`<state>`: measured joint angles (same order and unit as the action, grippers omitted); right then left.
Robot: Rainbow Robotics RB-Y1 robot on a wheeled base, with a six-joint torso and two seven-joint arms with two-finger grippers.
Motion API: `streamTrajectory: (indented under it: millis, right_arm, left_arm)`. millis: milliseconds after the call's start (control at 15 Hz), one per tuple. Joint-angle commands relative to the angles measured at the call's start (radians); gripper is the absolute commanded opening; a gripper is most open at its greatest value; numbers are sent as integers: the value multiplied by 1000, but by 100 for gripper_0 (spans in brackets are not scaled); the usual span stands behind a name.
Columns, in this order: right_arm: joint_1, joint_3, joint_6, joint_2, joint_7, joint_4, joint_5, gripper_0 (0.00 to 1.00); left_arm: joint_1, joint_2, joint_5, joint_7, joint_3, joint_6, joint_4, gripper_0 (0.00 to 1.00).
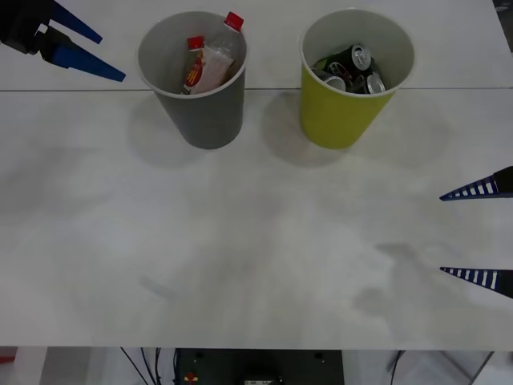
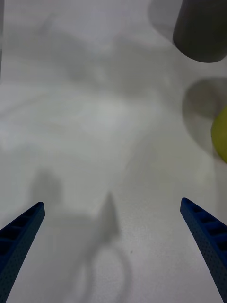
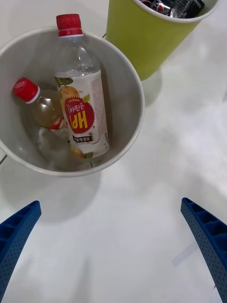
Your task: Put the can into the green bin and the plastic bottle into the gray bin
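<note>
The gray bin [image 1: 200, 112] stands at the back left of the table. In it the plastic bottle [image 1: 216, 60] leans against the wall, red cap up; the left wrist view shows its red-and-white label [image 3: 82, 113]. Beside it, the green bin [image 1: 341, 112] holds several cans, one can [image 1: 361, 58] lying on top. My left gripper [image 1: 112, 59] hangs open and empty to the left of the gray bin [image 3: 127, 94]. Open and empty too, my right gripper [image 1: 442, 234] hovers over the table's right edge, well in front of the green bin [image 2: 220, 135].
A second red-capped bottle with amber liquid [image 3: 40, 106] lies in the gray bin next to the plastic bottle. The two bins stand a short gap apart. The white table [image 1: 240, 257] is bare in front of them.
</note>
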<state>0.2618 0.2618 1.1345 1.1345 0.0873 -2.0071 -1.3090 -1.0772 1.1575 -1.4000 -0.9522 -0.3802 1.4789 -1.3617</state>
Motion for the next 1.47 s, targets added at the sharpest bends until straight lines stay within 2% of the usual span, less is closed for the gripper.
streamTrajectory:
  millis: [67,200,267,400,733,867,1267,1467]
  right_arm:
    - [0,0,0,0,0,0,0,100]
    - [0,0,0,0,0,0,0,100]
    - [0,0,0,0,0,0,0,100]
    - [0,0,0,0,0,0,0,100]
    - [0,0,0,0,0,0,0,100]
    - [0,0,0,0,0,0,0,100]
    - [0,0,0,0,0,0,0,100]
    - [0,0,0,0,0,0,0,100]
  left_arm:
    - [252,14,-40,69,222,0,-191,100]
    - [416,14,-50,150,354,1,-290,100]
    - [513,13,-51,227,422,0,-349,100]
    - [645,14,-68,351,503,1,-435,100]
    - [818,5,-36,604,584,43,-482,100]
    - [885,-24,-11,672,629,47,-482,100]
    - [1076,-153,-17,828,735,47,-563,100]
    - [1109,-183,-39,849,747,57,-594,100]
